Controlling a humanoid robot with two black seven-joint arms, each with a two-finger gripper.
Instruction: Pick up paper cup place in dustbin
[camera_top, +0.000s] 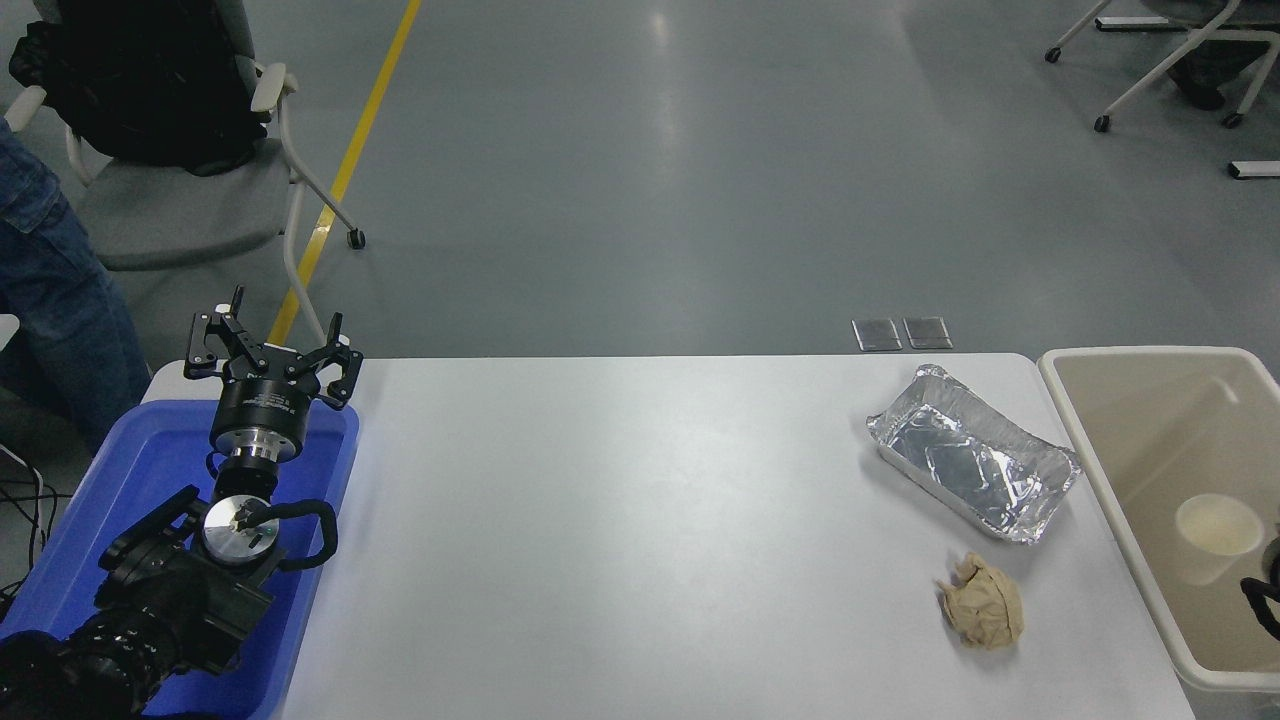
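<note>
The paper cup is upright, mouth up, within the outline of the beige dustbin at the table's right end. I cannot tell whether it hangs above the bin's floor or rests on it. Only a black sliver of my right arm shows at the right edge, just right of and below the cup; whether it holds the cup is hidden. My left gripper is open and parked over the blue tray at the lower left.
A crinkled foil tray and a crumpled tan paper ball lie on the white table left of the dustbin. A person's leg in jeans and a grey chair stand beyond the far left corner.
</note>
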